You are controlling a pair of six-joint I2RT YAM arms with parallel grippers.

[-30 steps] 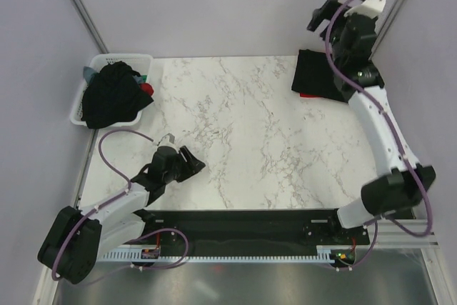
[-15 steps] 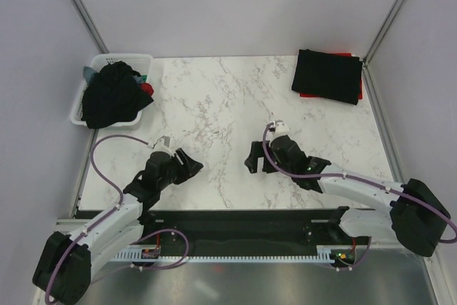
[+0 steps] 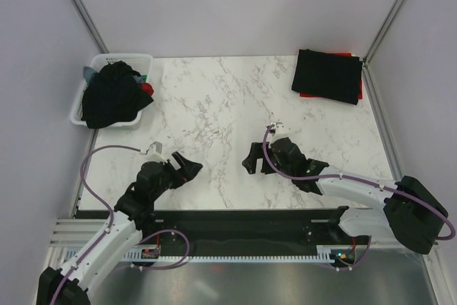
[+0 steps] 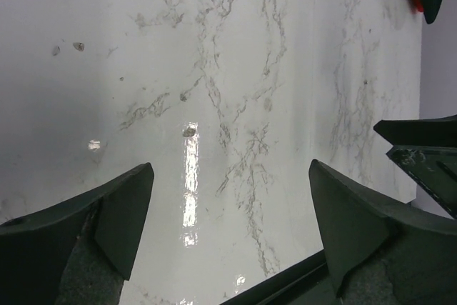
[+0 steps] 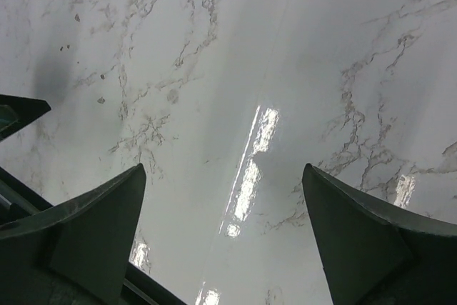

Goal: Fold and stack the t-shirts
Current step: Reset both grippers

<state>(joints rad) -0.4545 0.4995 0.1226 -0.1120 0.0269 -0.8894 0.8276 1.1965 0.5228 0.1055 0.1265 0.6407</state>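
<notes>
We hold the left gripper (image 3: 188,167) and right gripper (image 3: 251,160) low over the table (image 3: 214,98), both spread apart and empty; the folded black shirt (image 3: 327,75) lies far right.

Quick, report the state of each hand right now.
Left hand: open, holding nothing.
Right hand: open, holding nothing.

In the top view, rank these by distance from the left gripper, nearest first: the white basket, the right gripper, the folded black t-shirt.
From the left gripper:
1. Right gripper, to its right, mid-table.
2. White basket, at the far-left corner.
3. Folded black t-shirt, at the far-right corner, plainly farthest.
</notes>
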